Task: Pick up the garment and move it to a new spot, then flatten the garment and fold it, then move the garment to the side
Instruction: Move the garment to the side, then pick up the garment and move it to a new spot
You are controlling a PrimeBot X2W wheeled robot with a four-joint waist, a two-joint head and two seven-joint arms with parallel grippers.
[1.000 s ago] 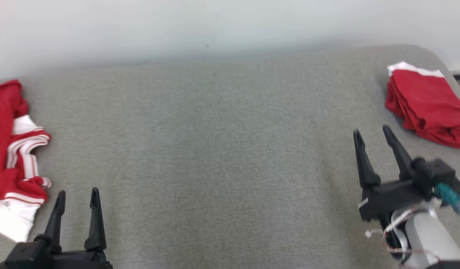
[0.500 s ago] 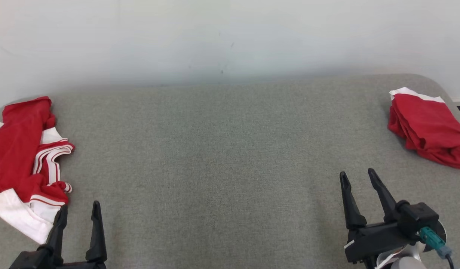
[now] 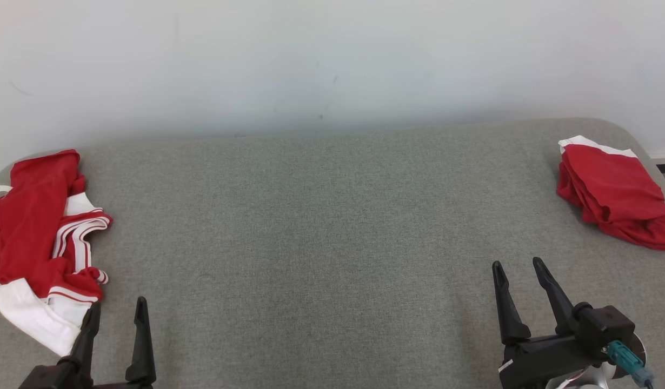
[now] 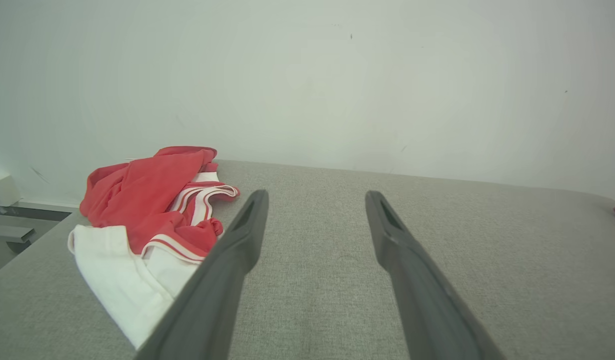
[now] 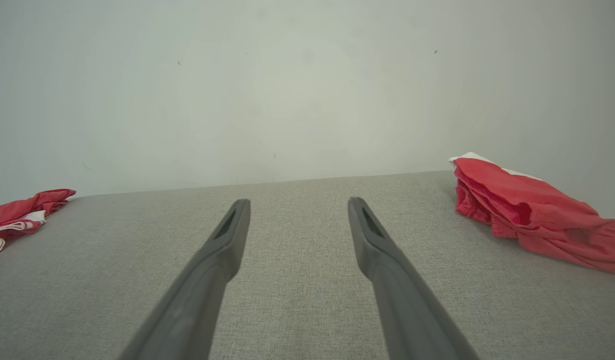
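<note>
A crumpled red garment with white trim [image 3: 35, 237] lies at the left end of the grey padded table [image 3: 332, 227]; it also shows as the red and white heap [image 4: 147, 200] and as a far-left red bundle [image 5: 17, 212]. A folded red garment [image 3: 613, 194] rests at the right end, the same folded garment [image 5: 527, 215] lying right of my right fingers. My left gripper [image 3: 119, 303] is open and empty just right of the crumpled garment's white hem; the left gripper [image 4: 316, 195] hovers over bare fabric. My right gripper [image 3: 517, 263] is open and empty, short of the folded garment, as the right gripper [image 5: 298, 201] shows.
A pale wall [image 3: 332, 65] runs right behind the table's far edge. The table's rounded corners sit beside each garment. A broad stretch of grey fabric lies between the two garments. Past the left edge, a low shelf or ledge [image 4: 17, 220] shows.
The head camera has tilted up, so the whole scene sits lower and more wall shows. My right gripper has drawn back from the folded garment toward the near edge. Both grippers stay open.
</note>
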